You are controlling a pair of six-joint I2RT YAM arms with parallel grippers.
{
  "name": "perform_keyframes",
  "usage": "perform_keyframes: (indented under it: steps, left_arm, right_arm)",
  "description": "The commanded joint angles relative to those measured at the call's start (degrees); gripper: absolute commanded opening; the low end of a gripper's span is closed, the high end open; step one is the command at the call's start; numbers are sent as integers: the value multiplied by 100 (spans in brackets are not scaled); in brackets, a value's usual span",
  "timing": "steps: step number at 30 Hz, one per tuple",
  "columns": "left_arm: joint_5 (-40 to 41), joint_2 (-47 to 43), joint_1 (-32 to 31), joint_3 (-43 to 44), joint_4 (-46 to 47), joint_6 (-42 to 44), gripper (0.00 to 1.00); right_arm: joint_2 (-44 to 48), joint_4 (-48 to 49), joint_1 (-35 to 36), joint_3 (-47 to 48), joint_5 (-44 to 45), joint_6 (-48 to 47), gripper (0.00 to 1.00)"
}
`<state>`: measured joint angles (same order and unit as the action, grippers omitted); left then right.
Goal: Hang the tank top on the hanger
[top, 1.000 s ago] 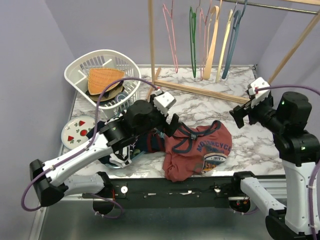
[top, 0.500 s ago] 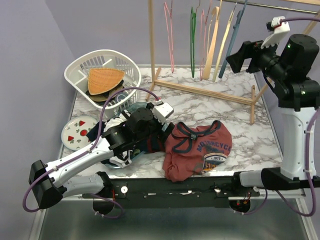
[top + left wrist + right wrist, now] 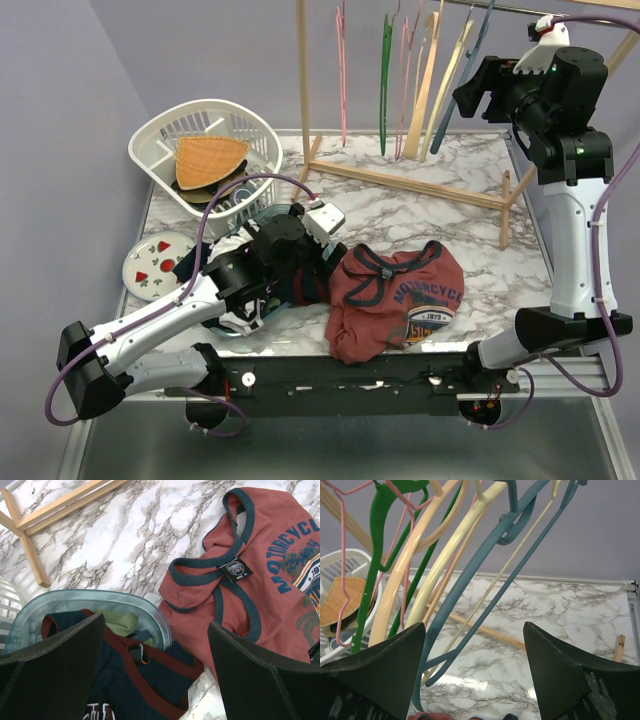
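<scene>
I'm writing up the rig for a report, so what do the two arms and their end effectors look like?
Both the left arm and right arm have white shells with black joints, and a purple cable runs along each. The left end effector and right end effector carry two broad, dark wedge-shaped fingers.

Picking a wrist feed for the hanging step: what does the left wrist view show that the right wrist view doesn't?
Left wrist only: lettering and neck label on the tank top, and a clear tub holding a navy garment. Right wrist only: the slate-blue hanger beside a green hanger, a pink hanger and cream hangers. Both: marble table, wooden rack base, and an open pincer: left pincer, right pincer.
</scene>
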<state>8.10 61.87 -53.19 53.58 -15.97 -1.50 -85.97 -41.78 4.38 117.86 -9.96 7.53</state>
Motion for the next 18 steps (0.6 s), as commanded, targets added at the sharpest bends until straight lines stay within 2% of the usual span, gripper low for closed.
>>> perform_keyframes:
  steps: [1,11,18]
  left_arm:
    - [87,-78,37,-14,85,79,99]
    - [78,-78,37,-23,85,88,99]
    - [78,-61,45,-23,76,88,99]
  right_arm:
    - [-112,205,-25,9,240,108,84]
    - [-218,223,-25,17,248,152,83]
    - [-411,223,89,61,415,108,77]
